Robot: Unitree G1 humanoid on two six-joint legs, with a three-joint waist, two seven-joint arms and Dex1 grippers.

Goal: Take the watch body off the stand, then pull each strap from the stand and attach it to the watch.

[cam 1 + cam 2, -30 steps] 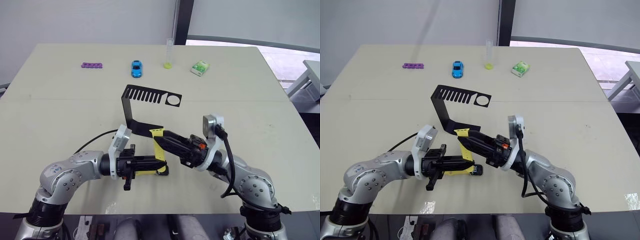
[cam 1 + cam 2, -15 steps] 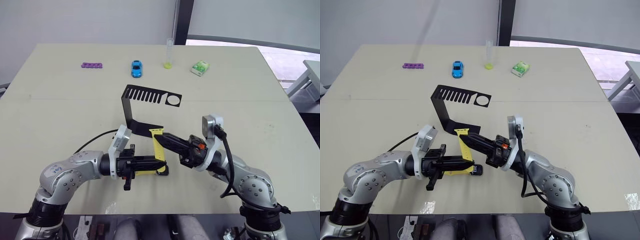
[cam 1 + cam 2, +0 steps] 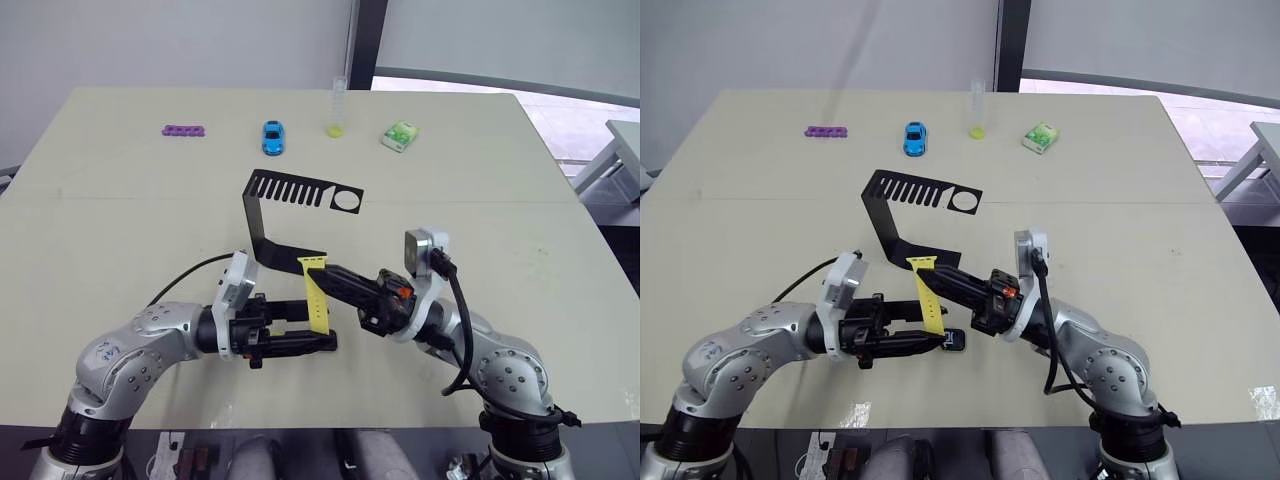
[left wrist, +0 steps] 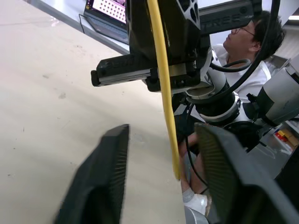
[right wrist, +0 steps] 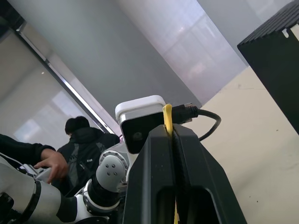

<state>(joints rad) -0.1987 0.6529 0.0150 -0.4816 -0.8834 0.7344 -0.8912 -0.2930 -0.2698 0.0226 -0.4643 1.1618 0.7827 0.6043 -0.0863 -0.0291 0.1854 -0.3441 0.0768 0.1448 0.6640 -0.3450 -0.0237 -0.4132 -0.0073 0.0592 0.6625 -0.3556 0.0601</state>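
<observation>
A yellow strap (image 3: pixel 317 300) hangs upright just in front of the black stand (image 3: pixel 262 215), whose slotted top plate is bare. My right gripper (image 3: pixel 320 271) is shut on the strap's upper part, and the strap (image 5: pixel 167 115) pokes out between its closed fingers. My left gripper (image 3: pixel 322 334) is open low over the table, one finger on each side of the strap's (image 4: pixel 164 93) lower end without touching it. A small dark watch body (image 3: pixel 955 341) lies at the left fingertips; I cannot tell whether it is joined to the strap.
Along the table's far side sit a purple bar (image 3: pixel 184 130), a blue toy car (image 3: pixel 273 137), a clear tube (image 3: pixel 337 108) with yellow-green liquid and a green-white packet (image 3: pixel 400 135). A person (image 4: pixel 247 42) sits on my side of the table.
My right gripper closed on the upright strap. My left gripper then opened, letting go of what it held. Neither arm has shifted much.
</observation>
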